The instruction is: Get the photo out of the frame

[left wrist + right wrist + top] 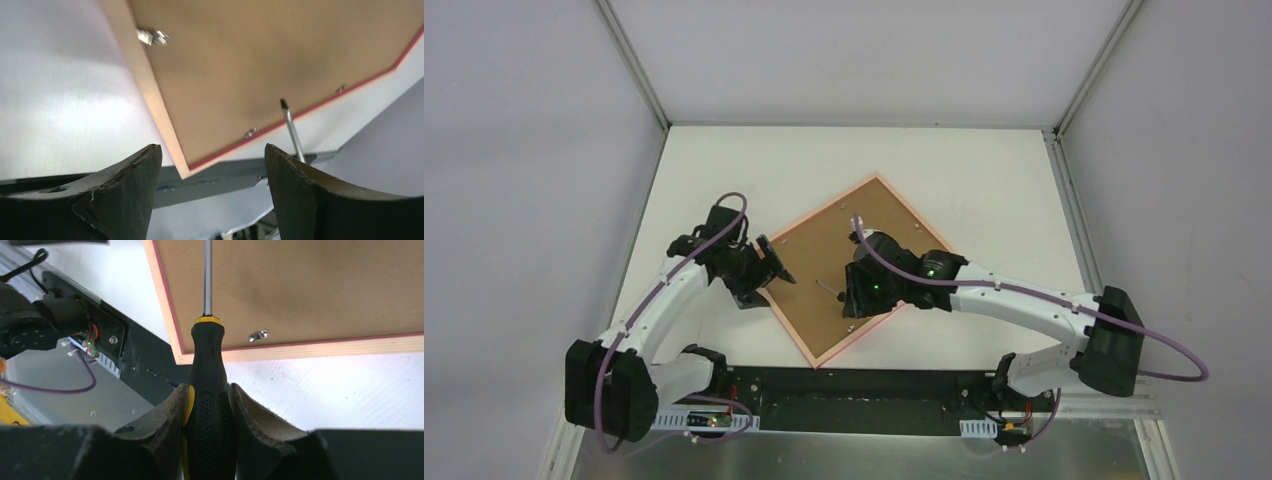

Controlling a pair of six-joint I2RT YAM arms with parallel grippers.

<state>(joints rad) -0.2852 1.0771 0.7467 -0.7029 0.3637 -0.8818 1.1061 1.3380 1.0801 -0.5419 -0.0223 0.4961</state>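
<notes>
Frame (pixel 325 347) face-down on table (pixel 984 170), brown backing board (pixel 824 252) uppermost, photo presumably hidden beneath; right gripper (pixel 209 390) clamped on screwdriver (pixel 209 365) handle, left gripper (pixel 212 150) spread wide and empty near frame edge; step apparently release of retaining clip (pixel 259 335), next calling for blade tip on it and a sideways turn.

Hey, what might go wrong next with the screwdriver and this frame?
The screwdriver has its tip over bare backing board, not at a clip; a push there might gouge the board or skid. The left end effector is open, not gripping the frame, so prying could slide the frame across the table.
</notes>
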